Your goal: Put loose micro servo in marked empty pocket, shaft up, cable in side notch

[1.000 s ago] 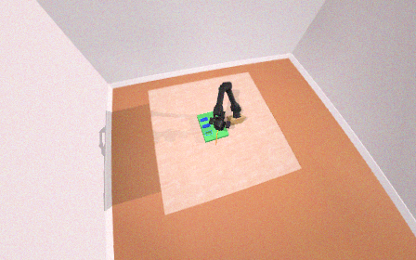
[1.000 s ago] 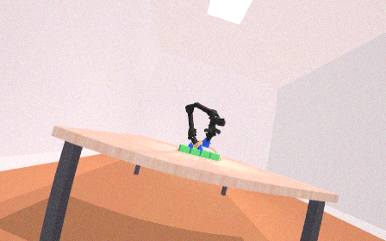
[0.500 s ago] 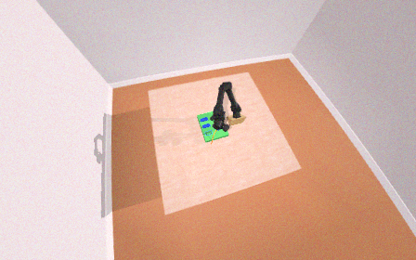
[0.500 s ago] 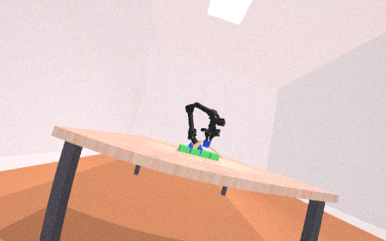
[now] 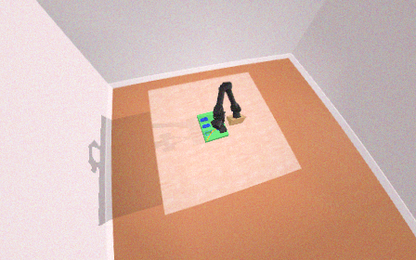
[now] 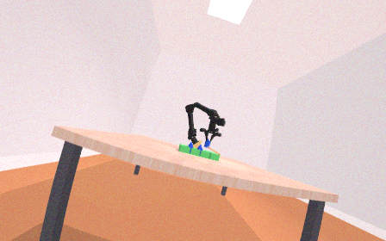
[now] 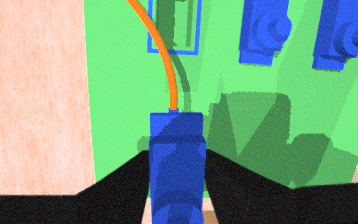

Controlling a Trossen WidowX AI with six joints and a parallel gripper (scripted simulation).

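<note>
Across the wide bench [image 5: 260, 153] stood the black arm [image 5: 225, 99], bent over the green deck [image 5: 201, 119] near the middle. On that deck, in the wrist view, two blue servos [image 7: 264, 31] already sat seated side by side toward the right, and to their left lay the marked pocket [image 7: 173, 26], a blue-outlined rectangle that held nothing. Lower in that view the jaws were closed on the loose servo [image 7: 176, 150], gripping its blue body from either side, so the part hung above the deck and not yet in any pocket. Its long axis ran straight ahead of the jaws, roughly in line with the long side of the pocket. The pocket lay directly forward of the held servo, well apart from it and almost centred on it, so the coming move looked like a forward carry followed by a descent. Smallest of all, the orange cable [image 7: 162, 52] left the front end of the servo and curved up and left, crossing the pocket's left edge; which side carried the notch could not be told.
</note>
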